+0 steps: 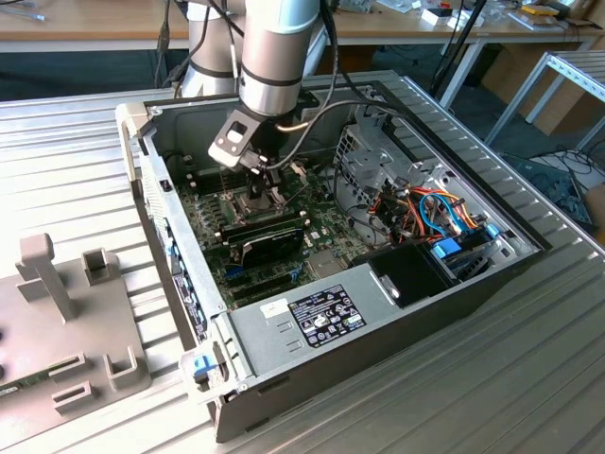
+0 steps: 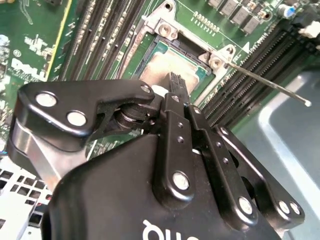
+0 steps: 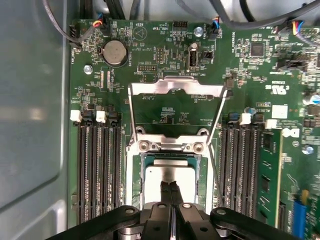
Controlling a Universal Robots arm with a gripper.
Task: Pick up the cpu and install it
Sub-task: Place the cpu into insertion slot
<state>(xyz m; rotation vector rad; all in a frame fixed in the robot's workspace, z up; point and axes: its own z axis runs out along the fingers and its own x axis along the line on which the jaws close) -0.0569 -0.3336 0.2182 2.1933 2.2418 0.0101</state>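
The tool (image 3: 170,192), tips closed together, was poised over the cpu (image 3: 152,181) in its socket (image 3: 134,172). The cpu was judged light, stiff and fragile, best gripped by its edges.

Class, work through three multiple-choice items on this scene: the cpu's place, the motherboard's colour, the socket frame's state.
1. The cpu lies: A in the socket; B on the table; C on the card.
2. The motherboard is: A blue; B green; C red.
3. The socket frame is: A shut; B hinged open; C gone.
Key: A, its silver top fills the socket under the gripper; B, the board is green; B, the frame stands raised off the socket.
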